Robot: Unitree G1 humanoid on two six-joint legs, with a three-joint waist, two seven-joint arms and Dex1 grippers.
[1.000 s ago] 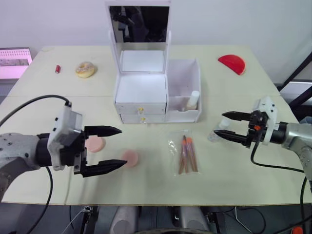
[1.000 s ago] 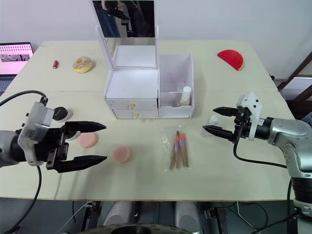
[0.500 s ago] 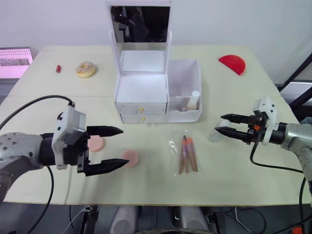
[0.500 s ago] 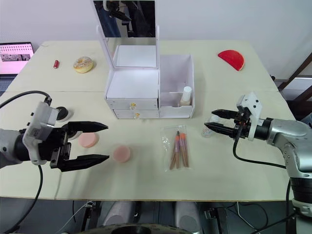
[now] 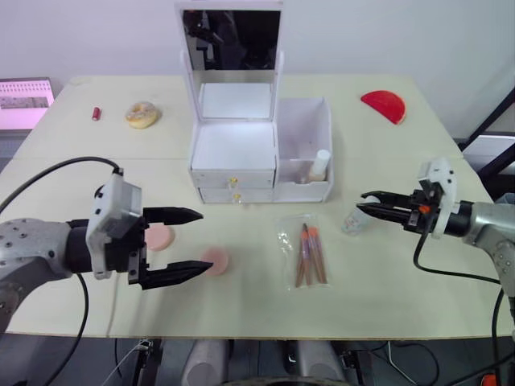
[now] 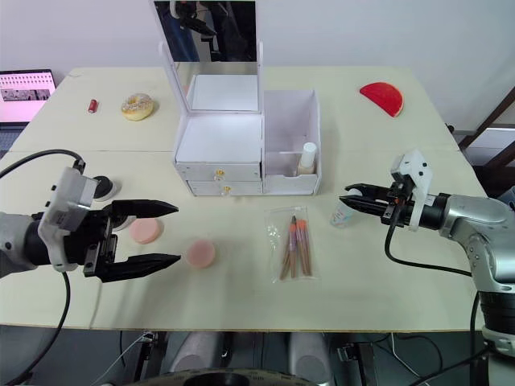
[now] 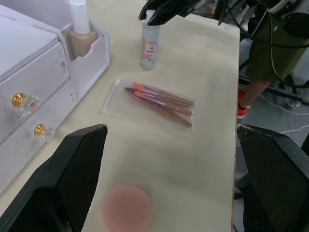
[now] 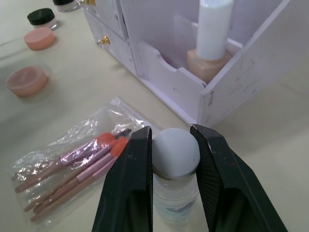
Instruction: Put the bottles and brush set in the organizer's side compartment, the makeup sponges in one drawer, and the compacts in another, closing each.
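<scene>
My right gripper (image 5: 361, 202) is shut on the white cap of a small clear bottle (image 8: 175, 193) that stands on the table just right of the bagged brush set (image 5: 307, 254). The white organizer (image 5: 235, 150) stands behind them with its mirror lid up and both drawers shut. A foundation bottle (image 5: 320, 165) stands in the organizer's side compartment. My left gripper (image 5: 205, 241) hangs open over the table's left front, beside two pink makeup sponges (image 5: 215, 260) (image 5: 158, 236). A black compact (image 6: 102, 186) lies further left.
A doughnut (image 5: 142, 114) and a small red item (image 5: 95, 113) lie at the back left. A red slice-shaped object (image 5: 383, 105) lies at the back right. A screen (image 5: 23, 102) stands off the table's left edge.
My right gripper's fingers, open around the small bottle a second ago, have closed on its cap. The left arm has hardly moved.
</scene>
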